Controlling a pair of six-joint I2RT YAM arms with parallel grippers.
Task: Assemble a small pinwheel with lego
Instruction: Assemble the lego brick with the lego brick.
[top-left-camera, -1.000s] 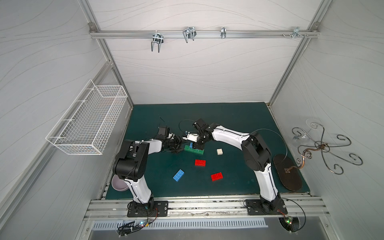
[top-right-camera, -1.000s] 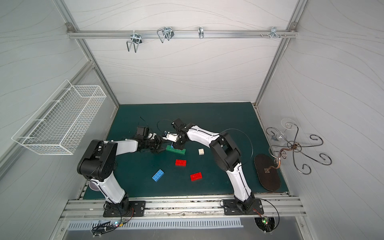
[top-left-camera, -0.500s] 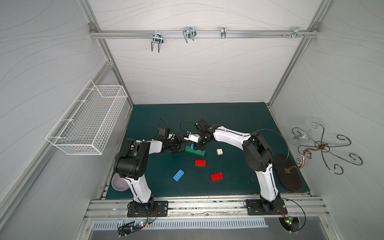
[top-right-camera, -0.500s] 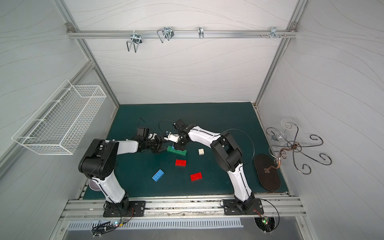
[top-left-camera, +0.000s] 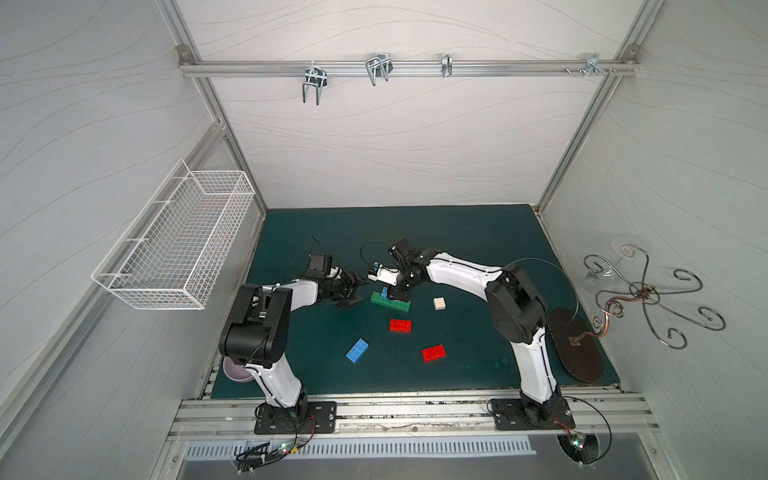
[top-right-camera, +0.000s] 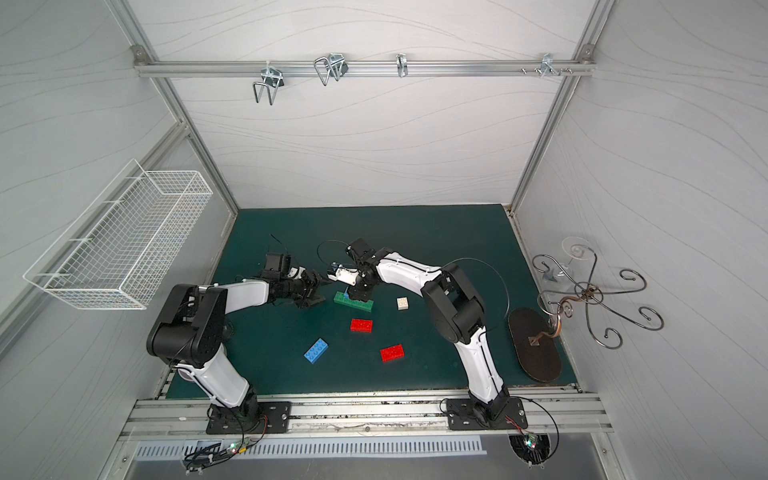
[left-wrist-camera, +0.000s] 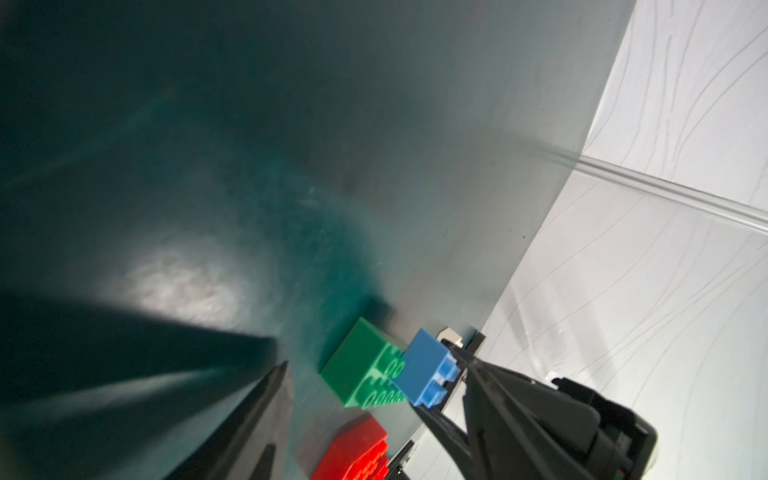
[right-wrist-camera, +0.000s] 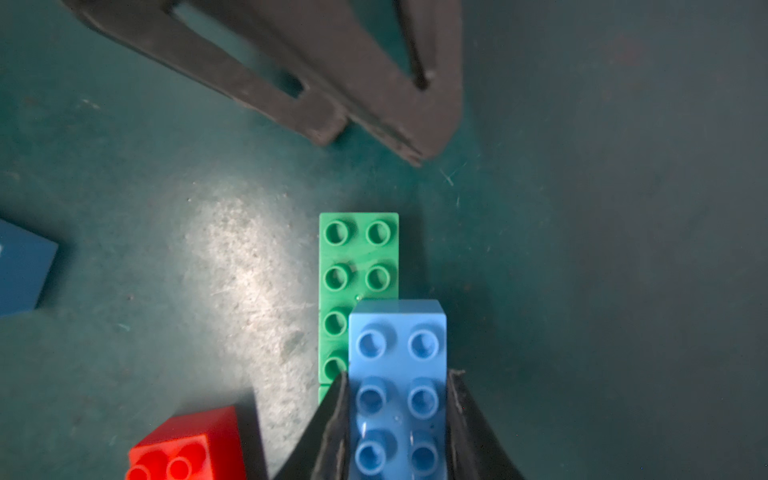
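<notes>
The pinwheel (top-left-camera: 390, 301) is only beginning, as two green bricks (right-wrist-camera: 359, 257) lying end to end mid-mat. The right gripper (right-wrist-camera: 399, 374) is pinching a blue brick (right-wrist-camera: 397, 332) by its long sides and holding it over the strip, shifted sideways so only one stud row is overlapping; whether it is seated I cannot tell. The left gripper (top-left-camera: 357, 291) is hovering spread and empty just beside the strip's end, bracing nothing. Pressing down here is risking a skewed joint: the overhang could be tipping the greens up, or pushing them apart across the mat (top-left-camera: 478, 232). The red brick (right-wrist-camera: 187, 449) sitting close by could be getting nudged, and the two grippers are working near enough to clash.
</notes>
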